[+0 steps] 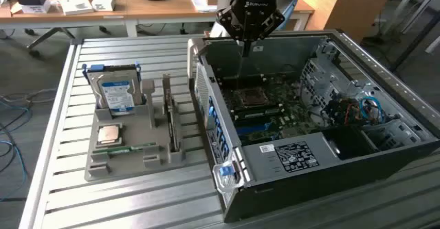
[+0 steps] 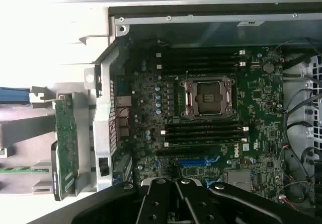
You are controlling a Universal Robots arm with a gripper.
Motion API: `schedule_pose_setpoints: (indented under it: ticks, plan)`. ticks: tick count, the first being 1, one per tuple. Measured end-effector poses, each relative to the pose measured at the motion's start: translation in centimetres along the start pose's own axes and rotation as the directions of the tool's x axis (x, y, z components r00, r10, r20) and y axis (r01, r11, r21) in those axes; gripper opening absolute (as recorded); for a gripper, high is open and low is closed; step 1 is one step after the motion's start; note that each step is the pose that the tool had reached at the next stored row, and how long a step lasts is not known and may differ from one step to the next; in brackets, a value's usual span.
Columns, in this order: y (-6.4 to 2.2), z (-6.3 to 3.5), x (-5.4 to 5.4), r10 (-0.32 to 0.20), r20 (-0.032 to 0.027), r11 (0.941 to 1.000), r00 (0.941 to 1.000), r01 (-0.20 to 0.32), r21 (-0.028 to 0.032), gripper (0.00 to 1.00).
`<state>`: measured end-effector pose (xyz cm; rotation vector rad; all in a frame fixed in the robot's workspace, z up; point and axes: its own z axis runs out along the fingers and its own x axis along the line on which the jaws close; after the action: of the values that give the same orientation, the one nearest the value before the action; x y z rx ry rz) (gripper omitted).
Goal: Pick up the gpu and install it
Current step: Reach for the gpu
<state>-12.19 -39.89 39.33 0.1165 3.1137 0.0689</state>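
gpu [image 1: 170, 123] in holder [image 1: 131, 154], hand [image 1: 246, 47] apart, over case [image 1: 374, 66]

The matt grey plastic holder [image 1: 137, 130] sits on a ribbed, dull-sheened metal table [image 1: 62, 136].

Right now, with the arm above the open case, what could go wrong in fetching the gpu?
The gripper hangs shut over the computer case; a low sideways move toward the gpu may strike its wall. The gpu stands thin and upright in the gray holder, near the hard drive; shut jaws could knock it instead of gripping.
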Motion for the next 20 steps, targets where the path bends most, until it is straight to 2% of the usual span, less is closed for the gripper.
schedule_pose_setpoints:
  ticks: [9,20]
  plan:
    - [-0.01,0.0,0.2,0.0,0.0,1.0,1.0,0.0,-0.0001,0.11]
    - [-0.08,-0.03,1.1,0.0,0.0,1.0,1.0,0.0,0.0,0.11]
